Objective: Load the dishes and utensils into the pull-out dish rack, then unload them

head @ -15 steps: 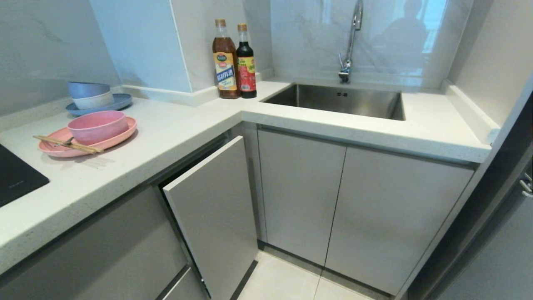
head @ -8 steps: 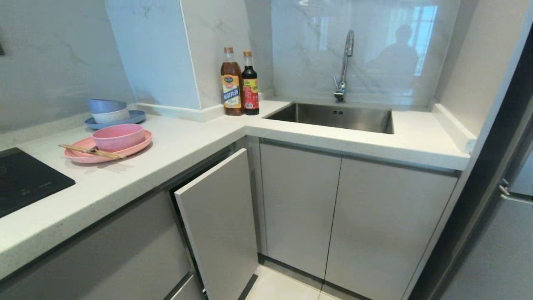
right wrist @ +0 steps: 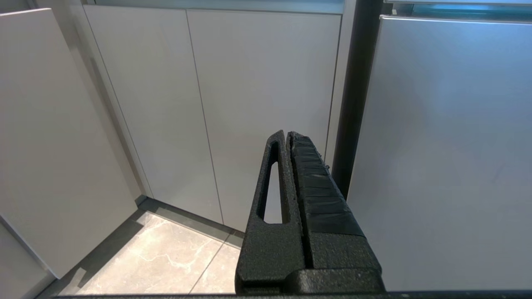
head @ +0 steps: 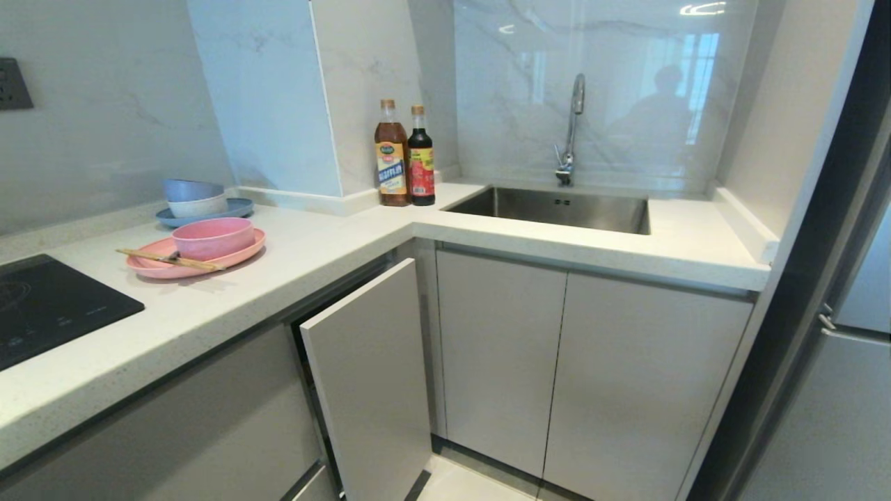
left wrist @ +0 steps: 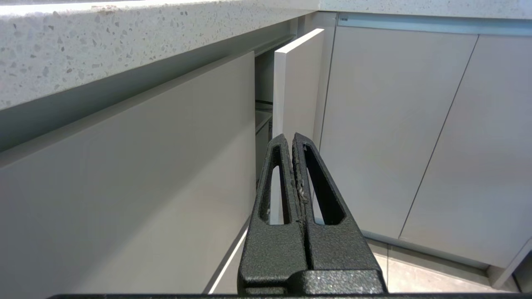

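Note:
A pink plate (head: 247, 248) lies on the left counter with a pink bowl (head: 212, 238) in it. Wooden chopsticks (head: 170, 259) rest across the plate's near rim, and a bit of the metal fork (head: 169, 257) shows beside them. Below the counter a grey cabinet front (head: 369, 376) stands pulled partly out; the pull-out dish rack behind it is hidden. Neither arm shows in the head view. My left gripper (left wrist: 289, 136) is shut and empty, low in front of that cabinet front (left wrist: 297, 83). My right gripper (right wrist: 286, 133) is shut and empty, facing the sink cabinet doors (right wrist: 232, 108).
A blue plate (head: 237, 207) with stacked blue and white bowls (head: 193, 197) sits behind the pink dishes. A black cooktop (head: 49, 306) lies at the left edge. Two sauce bottles (head: 404, 156) stand in the corner beside the sink (head: 557, 209) and tap (head: 572, 125). A steel fridge (right wrist: 449, 145) flanks the right.
The whole head view has shifted: the camera has tilted up, so the counter and sink sit lower in the picture and more wall shows. Nothing on the counter has moved.

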Tool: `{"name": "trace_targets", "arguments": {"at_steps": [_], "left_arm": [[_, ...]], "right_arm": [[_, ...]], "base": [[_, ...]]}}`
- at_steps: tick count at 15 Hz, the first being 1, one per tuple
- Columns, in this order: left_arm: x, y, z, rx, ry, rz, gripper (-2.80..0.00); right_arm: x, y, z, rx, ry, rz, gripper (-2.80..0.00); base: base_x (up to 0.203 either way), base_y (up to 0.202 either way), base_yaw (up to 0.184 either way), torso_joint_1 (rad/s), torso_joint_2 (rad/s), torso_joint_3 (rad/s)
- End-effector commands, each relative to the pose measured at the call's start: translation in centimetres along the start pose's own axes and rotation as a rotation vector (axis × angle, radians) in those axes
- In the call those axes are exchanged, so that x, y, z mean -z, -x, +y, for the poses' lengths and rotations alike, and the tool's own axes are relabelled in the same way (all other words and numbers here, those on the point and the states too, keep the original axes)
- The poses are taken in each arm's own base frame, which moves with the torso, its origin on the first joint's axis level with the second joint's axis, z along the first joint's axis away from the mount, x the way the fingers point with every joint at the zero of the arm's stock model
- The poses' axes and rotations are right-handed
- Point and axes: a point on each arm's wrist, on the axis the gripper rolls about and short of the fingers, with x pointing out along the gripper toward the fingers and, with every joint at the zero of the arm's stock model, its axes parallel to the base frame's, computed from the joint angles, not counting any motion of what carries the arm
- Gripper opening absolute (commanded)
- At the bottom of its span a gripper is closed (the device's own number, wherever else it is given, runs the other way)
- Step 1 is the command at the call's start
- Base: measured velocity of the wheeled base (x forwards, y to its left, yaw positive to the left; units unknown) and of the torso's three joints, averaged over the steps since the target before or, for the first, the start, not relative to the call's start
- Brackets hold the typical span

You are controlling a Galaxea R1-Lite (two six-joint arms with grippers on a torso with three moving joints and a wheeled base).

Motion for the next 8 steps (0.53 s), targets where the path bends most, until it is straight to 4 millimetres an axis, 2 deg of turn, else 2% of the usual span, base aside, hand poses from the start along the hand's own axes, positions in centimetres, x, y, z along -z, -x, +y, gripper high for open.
{"name": "trace_targets", "arguments": {"at_steps": [1,8], "left_arm": [[0.34,-0.09,0.0,0.001,0.001,0.012,-2.8],[0.33,-0.09,0.0,0.001,0.0,0.011,-2.8]], "right_arm": [[0.04,-0.01,0.0,0.0,0.001,0.001,-2.8],[0.04,-0.01,0.0,-0.001,0.0,0.001,-2.8]], "base": [[0.0,0.0,0.0,0.0,0.0,0.0],[0.0,0.0,0.0,0.0,0.0,0.0]]}}
